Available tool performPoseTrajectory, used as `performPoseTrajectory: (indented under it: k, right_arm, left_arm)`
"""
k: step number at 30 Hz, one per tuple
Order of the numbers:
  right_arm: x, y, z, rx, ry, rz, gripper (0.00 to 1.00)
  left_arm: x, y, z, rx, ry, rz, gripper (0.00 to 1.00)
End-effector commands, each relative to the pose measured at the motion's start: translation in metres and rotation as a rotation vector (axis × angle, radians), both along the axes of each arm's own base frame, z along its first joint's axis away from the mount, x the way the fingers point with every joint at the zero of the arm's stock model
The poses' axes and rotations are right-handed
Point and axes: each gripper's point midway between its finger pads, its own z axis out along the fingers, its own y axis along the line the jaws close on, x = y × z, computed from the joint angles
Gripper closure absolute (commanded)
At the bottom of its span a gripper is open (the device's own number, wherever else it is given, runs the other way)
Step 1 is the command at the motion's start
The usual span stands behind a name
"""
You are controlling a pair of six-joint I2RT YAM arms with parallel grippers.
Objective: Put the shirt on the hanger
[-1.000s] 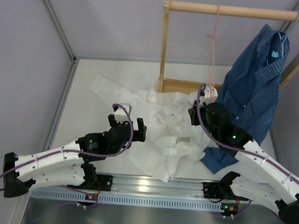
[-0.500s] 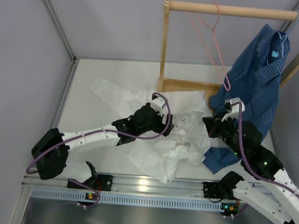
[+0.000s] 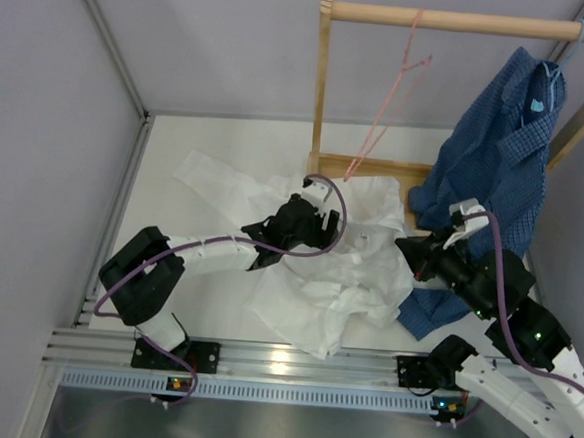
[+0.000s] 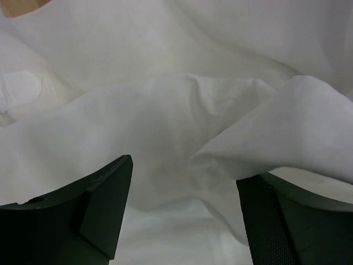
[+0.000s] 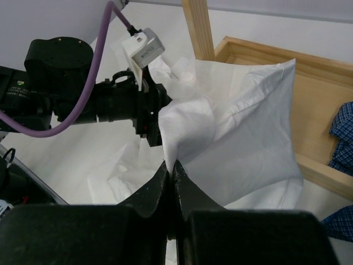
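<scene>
The white shirt (image 3: pixel 313 276) lies crumpled on the table, with one part draped over the wooden rack base. The pink hanger (image 3: pixel 385 100) hangs from the wooden rod, tilted to the left, above the shirt and free of both grippers. My right gripper (image 3: pixel 406 249) is shut on a raised fold of the shirt (image 5: pixel 220 138), pinched at the fingertips (image 5: pixel 172 165). My left gripper (image 3: pixel 327 221) is open and low over the middle of the shirt; shirt folds (image 4: pixel 165 110) lie between and ahead of its spread jaws (image 4: pixel 185 212). It also shows in the right wrist view (image 5: pixel 151 124), beside the raised fold.
A wooden rack has an upright post (image 3: pixel 320 91), a top rod (image 3: pixel 486 22) and a tray-like base (image 3: pixel 371 169). A dark blue checked shirt (image 3: pixel 496 163) hangs on a light blue hanger (image 3: pixel 575 43) at the right. Grey walls enclose the table.
My left arm has reached forward from the near left, over the shirt. My right gripper has pulled back towards the right with a shirt fold. The pink hanger has swung.
</scene>
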Motion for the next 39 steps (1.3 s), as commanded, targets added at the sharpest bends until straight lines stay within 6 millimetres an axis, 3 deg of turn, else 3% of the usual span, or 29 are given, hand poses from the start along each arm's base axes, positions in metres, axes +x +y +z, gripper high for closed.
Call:
performPoseTrajectory:
  k: [1,5,11,14,16,18,20,21,22,25,26,28,29,35,39]
  right_arm:
    - [-0.012,0.007,0.026,0.049,-0.049,0.072,1.00]
    - [-0.011,0.006,0.024,0.043,-0.047,0.067,1.00]
    - [-0.016,0.005,0.032,0.065,-0.061,0.079,1.00]
    - [-0.021,0.006,0.038,0.085,-0.071,0.102,1.00]
    - [-0.021,0.004,0.038,0.085,-0.079,0.095,1.00]
    - [-0.018,-0.001,0.033,0.071,-0.076,0.062,1.00]
    - [-0.015,-0.003,0.027,0.060,-0.066,0.042,1.00]
    - [-0.014,-0.002,0.021,0.053,-0.054,0.040,1.00]
    - [-0.013,-0.001,0.019,0.051,-0.050,0.041,1.00]
    - [-0.009,0.002,0.013,0.047,-0.045,0.043,1.00]
    - [-0.007,0.002,0.012,0.044,-0.044,0.032,1.00]
    - [-0.003,0.002,0.008,0.031,-0.036,0.017,1.00]
    - [0.000,0.003,0.004,0.018,-0.024,0.008,1.00]
    - [0.012,0.017,-0.001,-0.002,0.011,0.021,1.00]
    - [0.015,0.013,0.001,0.012,-0.002,-0.007,1.00]
  left_arm:
    - [0.016,-0.036,0.054,-0.142,-0.138,-0.110,0.22]
    - [-0.005,-0.063,0.075,-0.256,-0.131,-0.291,0.26]
    - [-0.019,-0.073,0.097,-0.355,-0.172,-0.382,0.36]
    - [-0.013,-0.078,0.091,-0.346,-0.162,-0.376,0.67]
    - [-0.008,-0.079,0.081,-0.322,-0.137,-0.349,0.98]
    - [-0.006,-0.071,0.070,-0.291,-0.098,-0.300,1.00]
    - [0.002,-0.051,0.078,-0.274,-0.116,-0.186,1.00]
    - [-0.002,-0.036,0.061,-0.249,-0.084,-0.131,1.00]
    - [0.002,-0.017,0.079,-0.264,-0.133,-0.046,1.00]
    - [-0.010,0.020,0.074,-0.235,-0.132,0.068,1.00]
    - [-0.021,0.028,0.101,-0.268,-0.177,0.073,1.00]
    - [-0.034,0.044,0.107,-0.236,-0.176,0.097,1.00]
    - [-0.046,0.049,0.130,-0.268,-0.214,0.078,1.00]
    - [-0.093,0.059,0.181,-0.183,-0.187,0.001,1.00]
    - [-0.115,0.064,0.194,-0.124,-0.109,-0.029,1.00]
